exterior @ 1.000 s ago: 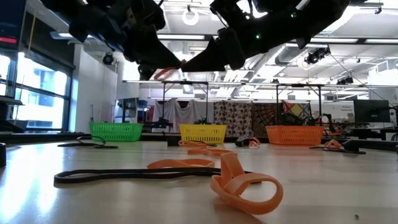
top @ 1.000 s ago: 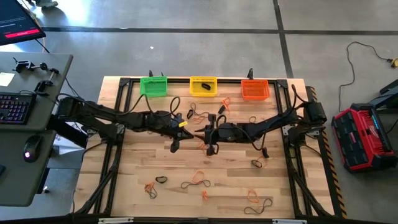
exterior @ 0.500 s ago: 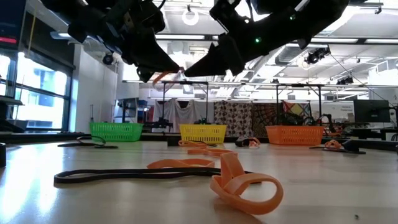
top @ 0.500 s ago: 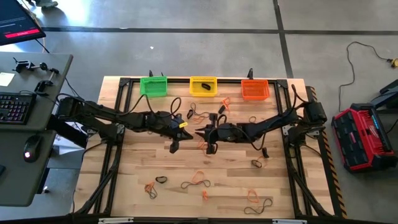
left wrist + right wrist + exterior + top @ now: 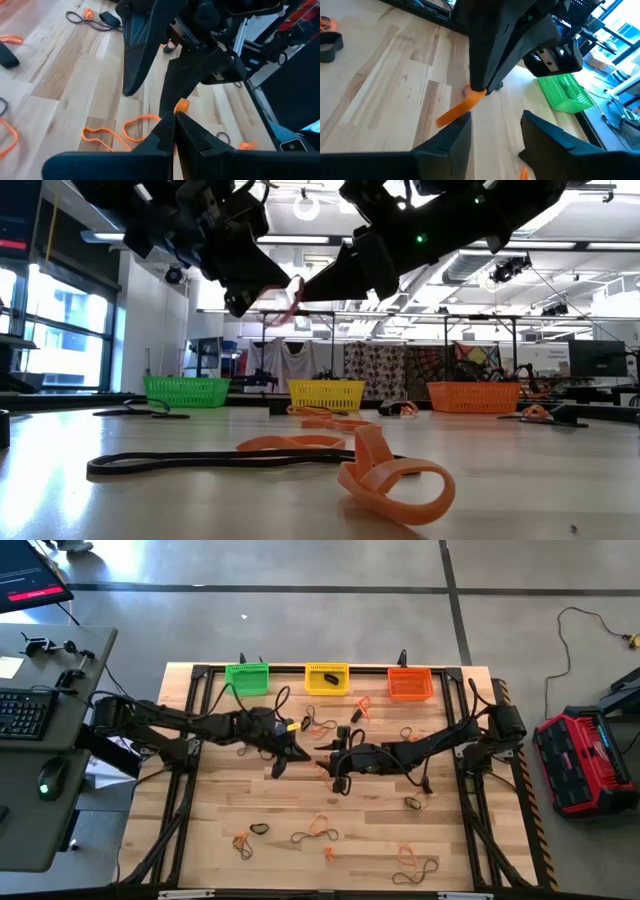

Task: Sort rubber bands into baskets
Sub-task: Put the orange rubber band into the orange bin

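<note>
High view shows the left gripper (image 5: pixel 299 753) pinching an orange band (image 5: pixel 461 106), well short of the orange basket (image 5: pixel 410 684). The right gripper (image 5: pixel 326 757) gapes empty beside it. Best carry it over slowly.

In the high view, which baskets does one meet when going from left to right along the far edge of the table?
green basket → yellow basket → orange basket

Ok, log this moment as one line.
left gripper: shut on flat orange rubber band | right gripper: open, facing it | height: above wooden table
</note>
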### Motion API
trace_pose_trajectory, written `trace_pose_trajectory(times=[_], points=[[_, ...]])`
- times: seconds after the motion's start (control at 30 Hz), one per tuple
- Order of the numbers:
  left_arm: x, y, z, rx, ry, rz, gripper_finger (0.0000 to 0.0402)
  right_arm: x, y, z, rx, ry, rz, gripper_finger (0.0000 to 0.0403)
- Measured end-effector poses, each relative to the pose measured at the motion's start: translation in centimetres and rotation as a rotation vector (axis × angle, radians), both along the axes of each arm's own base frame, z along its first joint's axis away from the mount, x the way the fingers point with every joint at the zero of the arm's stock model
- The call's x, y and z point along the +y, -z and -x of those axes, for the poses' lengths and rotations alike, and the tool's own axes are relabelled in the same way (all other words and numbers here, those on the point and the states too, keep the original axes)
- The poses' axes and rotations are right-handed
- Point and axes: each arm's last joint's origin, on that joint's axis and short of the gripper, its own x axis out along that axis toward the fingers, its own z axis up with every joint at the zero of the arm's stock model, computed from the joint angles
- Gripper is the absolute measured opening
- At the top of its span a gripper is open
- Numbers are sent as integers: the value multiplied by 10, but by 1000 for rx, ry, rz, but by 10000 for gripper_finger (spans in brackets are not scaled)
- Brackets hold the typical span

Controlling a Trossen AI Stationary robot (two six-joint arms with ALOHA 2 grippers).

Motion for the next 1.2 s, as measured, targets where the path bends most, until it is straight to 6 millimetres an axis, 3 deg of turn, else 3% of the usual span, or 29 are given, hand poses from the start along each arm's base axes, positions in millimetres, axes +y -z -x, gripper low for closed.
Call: trace_pose_trajectory(times=[0.17, 0.33, 0.53, 1.2], points=[[2, 0, 0, 0, -6, 0, 0, -3, -3, 4, 14, 86, 17, 163], [2, 0, 0, 0, -6, -1, 0, -6, -15, 14, 24, 130, -93, 163], [2, 0, 0, -2, -9, -3, 0, -3, -22, 14, -6, 15, -202, 163], [0, -4, -2, -50, -1, -7, 0, -3, -10, 2, -27, -69, -53, 148]])
